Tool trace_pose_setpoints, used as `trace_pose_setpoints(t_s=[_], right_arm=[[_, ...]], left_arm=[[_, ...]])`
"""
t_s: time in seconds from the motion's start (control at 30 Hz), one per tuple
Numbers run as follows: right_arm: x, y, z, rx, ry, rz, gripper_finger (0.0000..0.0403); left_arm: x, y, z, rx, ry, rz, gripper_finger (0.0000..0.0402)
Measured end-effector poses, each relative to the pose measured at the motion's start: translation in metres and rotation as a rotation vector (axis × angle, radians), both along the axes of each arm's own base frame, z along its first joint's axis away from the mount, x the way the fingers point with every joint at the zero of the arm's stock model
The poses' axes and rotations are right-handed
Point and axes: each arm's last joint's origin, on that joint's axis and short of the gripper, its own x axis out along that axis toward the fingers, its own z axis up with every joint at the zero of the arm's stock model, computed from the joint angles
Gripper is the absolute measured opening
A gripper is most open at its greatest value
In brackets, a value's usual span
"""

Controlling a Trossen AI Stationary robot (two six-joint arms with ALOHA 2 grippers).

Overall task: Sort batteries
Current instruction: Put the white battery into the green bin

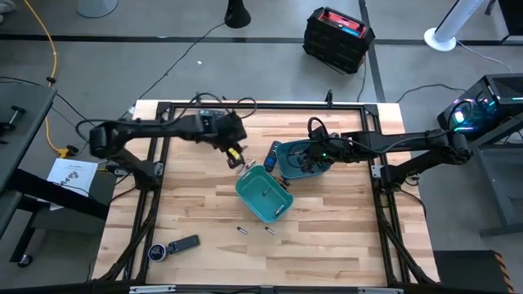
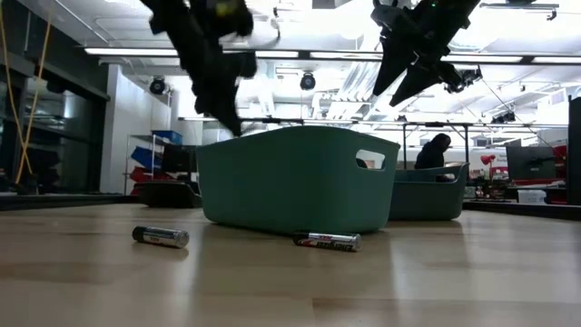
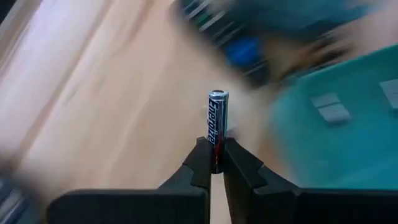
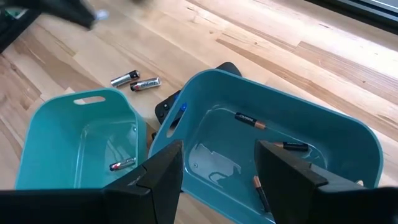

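Note:
My left gripper (image 1: 234, 156) hovers just off the far-left corner of the near teal bin (image 1: 264, 194), shut on one silver-and-black battery (image 3: 217, 118). My right gripper (image 4: 217, 177) is open above the far teal bin (image 4: 280, 155), which holds three batteries (image 4: 250, 120). The near bin (image 4: 81, 149) has one battery (image 4: 122, 164) lying on its floor. Two batteries (image 1: 255, 231) lie on the table near that bin's front, and two more (image 4: 135, 81) lie on the table by its far side. My left gripper pinches the battery by its near end (image 3: 216, 154) between the two fingertips. The battery runs on in line with the fingers, most of its length sticking out past them. It is lifted clear of the table.
A dark object with a blue part (image 4: 169, 111) sits between the two bins. A long dark remote (image 1: 185, 243) and a round dark thing (image 1: 157, 251) lie near the table's near-left corner. Bare wood shows right of the bins (image 1: 343, 220). A person (image 2: 434, 150) shows beyond the table.

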Motion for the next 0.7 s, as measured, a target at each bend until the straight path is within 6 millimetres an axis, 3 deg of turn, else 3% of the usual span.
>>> trace_pose_setpoints(t_s=[0.23,0.37,0.53,0.7], right_arm=[[0.0,0.0,0.0,0.0,-0.003,0.0,0.019],[0.0,0.0,0.0,0.0,-0.004,0.0,0.019],[0.0,0.0,0.0,0.001,-0.005,-0.002,0.019],[0.0,0.0,0.0,0.004,-0.007,-0.004,0.019]], left_arm=[[0.022,-0.078,0.003,-0.054,-0.114,-0.25,0.0029],[0.031,-0.103,-0.009,0.007,-0.099,-0.276,0.0066],[0.03,-0.098,-0.002,-0.016,-0.133,-0.206,0.0129],[0.009,-0.066,0.017,0.046,-0.1,-0.079,0.0181]])
